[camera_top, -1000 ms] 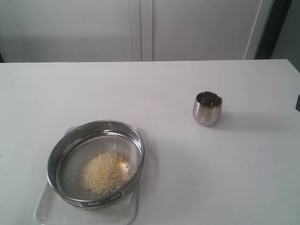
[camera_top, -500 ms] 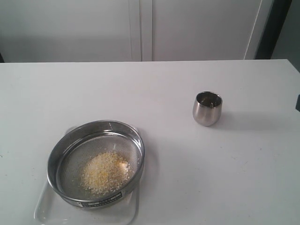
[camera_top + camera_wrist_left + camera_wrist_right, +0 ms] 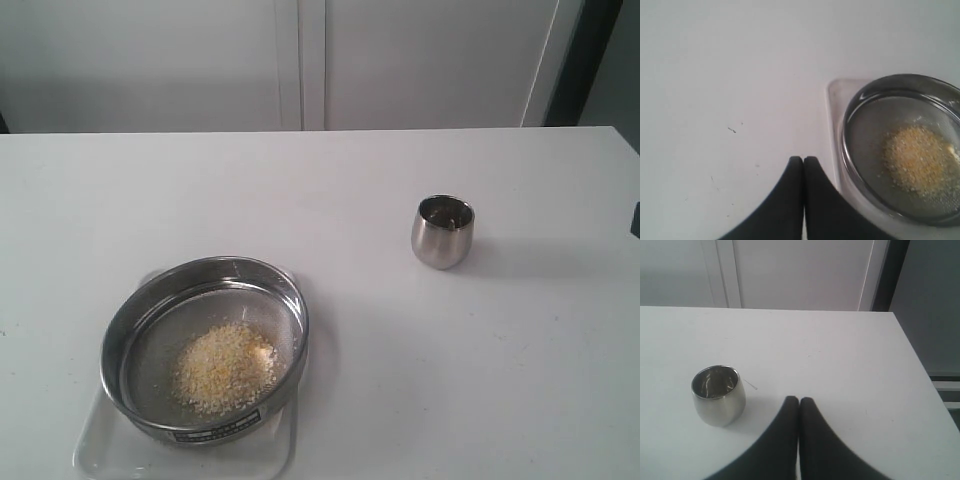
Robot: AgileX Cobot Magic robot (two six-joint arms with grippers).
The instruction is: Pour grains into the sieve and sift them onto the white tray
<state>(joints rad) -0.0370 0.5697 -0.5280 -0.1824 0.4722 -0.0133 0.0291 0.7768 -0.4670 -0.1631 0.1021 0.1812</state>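
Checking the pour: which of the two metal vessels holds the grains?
The sieve, the wide mesh-bottomed ring on the white tray: the grains lie piled on its mesh. The small steel cup, standing apart, looks empty.

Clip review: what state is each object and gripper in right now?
sieve: upright on the white tray, grains inside.
grains: heaped on the sieve's mesh.
white tray: flat on the table, under the sieve.
steel cup: upright, standing apart, no grains visible inside.
left gripper: shut, empty.
right gripper: shut, empty.
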